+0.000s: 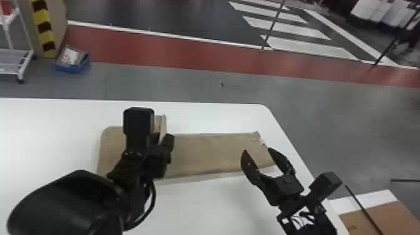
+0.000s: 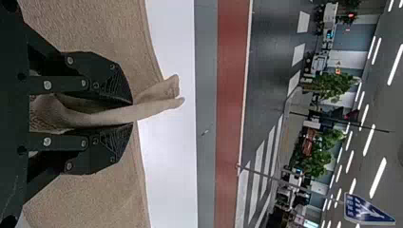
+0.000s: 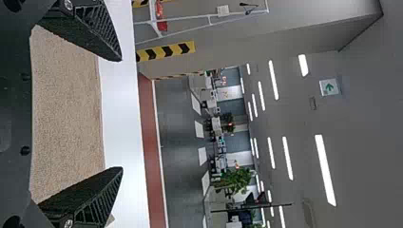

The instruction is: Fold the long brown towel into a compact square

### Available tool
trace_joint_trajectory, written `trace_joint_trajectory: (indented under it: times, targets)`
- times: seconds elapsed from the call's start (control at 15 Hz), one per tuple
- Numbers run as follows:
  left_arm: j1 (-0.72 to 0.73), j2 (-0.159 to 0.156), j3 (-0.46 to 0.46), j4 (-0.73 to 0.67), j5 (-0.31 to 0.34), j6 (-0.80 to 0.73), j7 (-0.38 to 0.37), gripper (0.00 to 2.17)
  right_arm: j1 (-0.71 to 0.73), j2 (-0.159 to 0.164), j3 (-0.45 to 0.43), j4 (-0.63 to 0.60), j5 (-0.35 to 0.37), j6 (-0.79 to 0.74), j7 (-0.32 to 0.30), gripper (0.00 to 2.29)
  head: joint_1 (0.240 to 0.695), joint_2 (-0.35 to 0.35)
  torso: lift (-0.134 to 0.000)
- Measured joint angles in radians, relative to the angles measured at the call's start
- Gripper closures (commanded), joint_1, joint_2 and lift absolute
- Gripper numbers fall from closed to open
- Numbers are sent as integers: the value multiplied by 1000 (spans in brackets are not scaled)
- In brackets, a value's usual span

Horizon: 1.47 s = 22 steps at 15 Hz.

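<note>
While the long brown towel (image 1: 215, 153) lies stretched sideways across the white counter (image 1: 47, 125), a pinched fold of it stands up toward its left part. Left end has a rounded far corner; right end reaches close to the counter's right edge. Paler strip shows along the towel's near edge.

My left hand (image 1: 161, 138) has that fold. In the left wrist view the left hand (image 2: 132, 114) is closed on it, one finger each side, and cloth sticks out past the fingertips, its end parted in two lips. Flat cloth shows on both sides of my fingers. My left arm covers some of the towel in the head view.

My right hand (image 1: 257, 150) is at the towel's right end, fingers spread wide, nothing gripped. From the right wrist view, towel shows in the gap; can't tell if either fingertip touches it.

Beyond the counter: grey floor (image 1: 193, 78), then a red band (image 1: 156, 47) edged in white, then dark roadway with white stripes. Far left on the floor, a blue bin (image 1: 73, 68) with stuff in it, near a white wheeled rack (image 1: 15, 53) and a yellow-black striped post (image 1: 43, 28). Right wrist view also has a green arrow sign (image 3: 329, 87) and ceiling strip lights (image 3: 325, 170).
</note>
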Motion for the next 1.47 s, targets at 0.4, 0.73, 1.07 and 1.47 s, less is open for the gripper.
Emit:
trace_joint_trajectory:
  times: [0.4,0.73,1.07,1.47]
  targets:
    - [19,0,11,3,-2,-41,-3,73,9,6,21,-36,5,15,-10,107,695,-350,-125]
    - [134,156,142,-54,-113,-311,1,90,-49,12,146,-109,66,247,-144,387,695,-190,-125]
    - [269,270,239,-77,-213,-526,-10,93,-217,22,331,-83,191,485,-256,475,695,-6,-125]
    - [316,286,273,-79,-217,-575,-21,103,-273,31,401,-56,242,597,-328,589,695,39,-125]
